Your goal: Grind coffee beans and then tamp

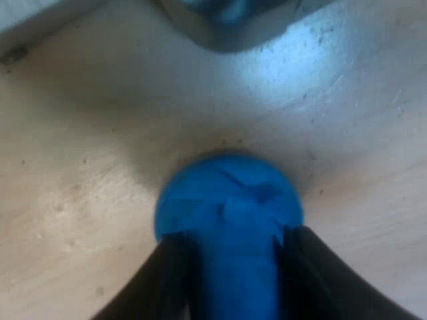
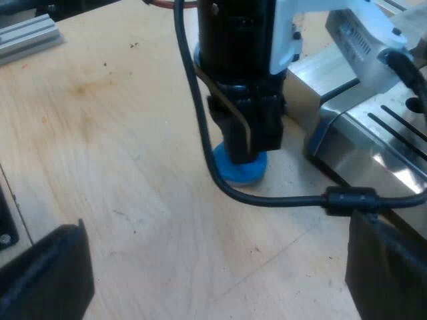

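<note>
The pale wooden table [image 2: 113, 133] is bare and lightly scuffed. The blue tamper [image 1: 227, 200] stands on it base down, and at about two o'clock from it is the steel front of the espresso machine [image 2: 373, 140]. My left gripper [image 1: 230, 280] clamps the tamper's stem from both sides. My right gripper [image 2: 213, 280] hangs wide open and empty. The tamper looks rigid, dense and smooth, so the stem above the flared base is the likely best hold.
</note>
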You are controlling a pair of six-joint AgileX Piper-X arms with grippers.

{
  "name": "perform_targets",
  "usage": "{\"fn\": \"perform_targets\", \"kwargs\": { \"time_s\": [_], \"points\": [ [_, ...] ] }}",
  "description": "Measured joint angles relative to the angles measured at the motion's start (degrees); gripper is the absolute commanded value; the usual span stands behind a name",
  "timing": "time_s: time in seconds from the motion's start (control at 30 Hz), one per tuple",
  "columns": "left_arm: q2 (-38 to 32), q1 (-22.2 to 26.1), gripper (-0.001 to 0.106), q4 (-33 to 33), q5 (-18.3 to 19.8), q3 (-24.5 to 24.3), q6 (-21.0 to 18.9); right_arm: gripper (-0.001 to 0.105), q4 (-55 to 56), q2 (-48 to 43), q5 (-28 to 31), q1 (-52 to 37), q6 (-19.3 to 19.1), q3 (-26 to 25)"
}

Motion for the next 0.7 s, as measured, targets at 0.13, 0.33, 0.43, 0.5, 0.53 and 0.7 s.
{"fn": "perform_targets", "kwargs": {
  "time_s": [0.13, 0.33, 0.43, 0.5, 0.53, 0.7],
  "points": [
    [0.0, -0.12, 0.0, 1.76, -0.12, -0.04, 0.11, 0.078, 0.36, -0.37, -0.01, 0.0, -0.58, 0.0],
    [-3.89, -2.14, 0.0, 3.08, -0.24, -0.04, 0.11, 0.078, 7.21, -4.1, 4.57, 0.0, -2.46, 0.0],
    [-7.9, -4.67, 0.0, 3.08, -0.24, -0.04, 0.11, 0.078, 8.46, -7.58, 6.85, -0.19, -2.56, 1.82],
    [-9.91, -6.44, 0.0, 3.52, -0.24, -0.04, 0.11, 0.078, 8.76, -10.03, 7.59, -0.48, -2.0, 4.0],
    [-10.94, -7.59, 0.0, 3.94, -0.24, -0.04, 0.11, 0.078, 8.88, -11.35, 8.2, -0.82, -0.85, 5.66],
    [-12.59, -11.46, 0.0, 5.63, -0.24, -0.04, 0.11, 0.078, 9.12, -17.14, 8.79, -1.74, 0.2, 12.68]
  ]
}}
